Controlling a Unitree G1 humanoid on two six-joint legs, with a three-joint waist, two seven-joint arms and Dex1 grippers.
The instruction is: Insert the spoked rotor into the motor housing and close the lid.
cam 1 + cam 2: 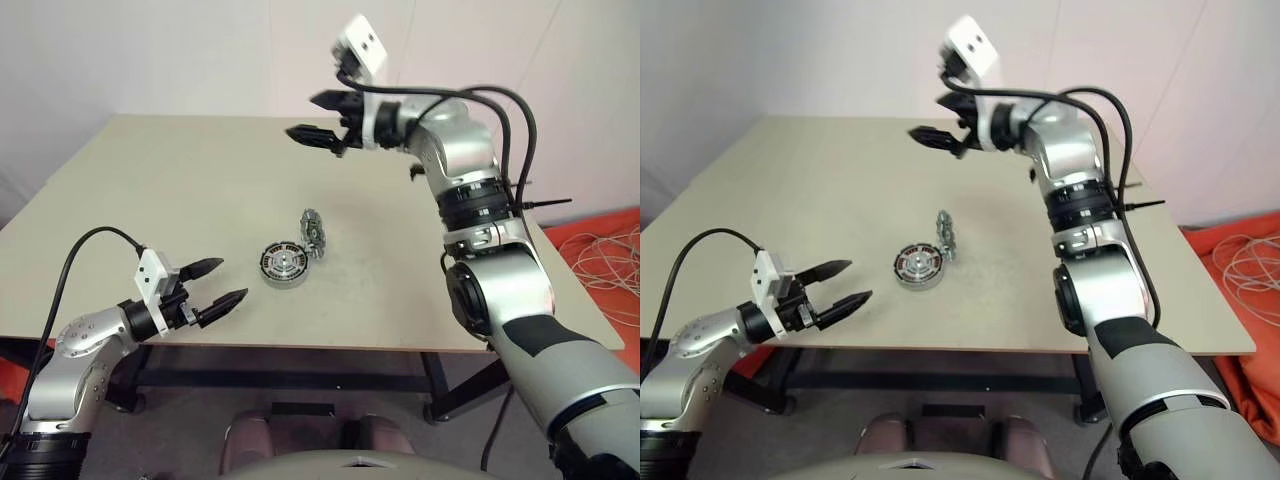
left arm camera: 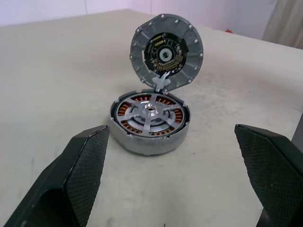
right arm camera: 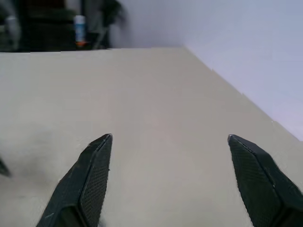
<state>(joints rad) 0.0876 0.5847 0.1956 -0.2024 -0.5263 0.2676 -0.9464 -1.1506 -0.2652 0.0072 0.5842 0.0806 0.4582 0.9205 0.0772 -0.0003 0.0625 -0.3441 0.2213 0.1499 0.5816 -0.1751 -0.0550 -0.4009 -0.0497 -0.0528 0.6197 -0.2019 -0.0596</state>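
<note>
The motor housing [image 1: 283, 265] lies flat in the middle of the table [image 1: 150, 200], its copper windings showing. The spoked rotor [image 2: 151, 111] sits inside the motor housing [image 2: 150, 124], silver spokes crossing the windings. The lid [image 2: 166, 52] stands on edge right behind the housing, its inner face towards my left gripper; in the head views the lid [image 1: 315, 232] is just right of the housing. My left gripper [image 1: 232, 279] hovers open near the table's front edge, pointing at the housing, a short way off. My right gripper [image 1: 300, 115] is open and empty, raised high over the far side.
The table's front edge runs just below my left gripper. A tangle of pale cables [image 1: 605, 255] lies on an orange floor patch to the right. The right wrist view looks along bare tabletop [image 3: 156, 118] to its far edge.
</note>
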